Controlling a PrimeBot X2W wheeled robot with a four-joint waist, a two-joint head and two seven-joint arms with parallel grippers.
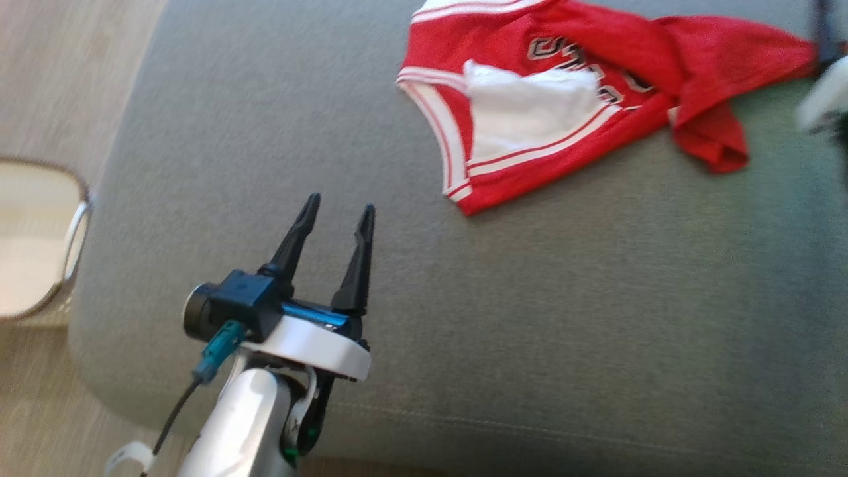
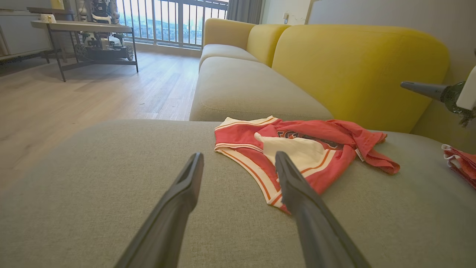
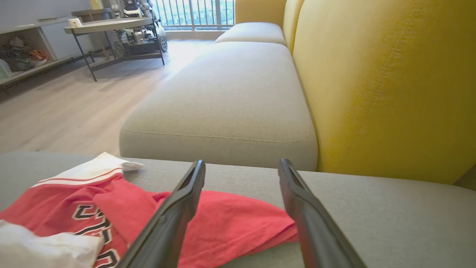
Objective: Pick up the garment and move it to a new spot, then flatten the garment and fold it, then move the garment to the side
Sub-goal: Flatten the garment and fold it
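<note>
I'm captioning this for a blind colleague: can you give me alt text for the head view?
A crumpled red basketball jersey with white trim lies at the upper right of a grey fabric sofa cushion. The robot's left gripper hangs at the lower left, jaws open, well apart from the jersey.

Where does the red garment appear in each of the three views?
Head view: garment, upper right.
Left wrist view: garment, centre, slightly right.
Right wrist view: garment, lower left to bottom centre.
Shared landmark: the grey seat cushion it lies on.
</note>
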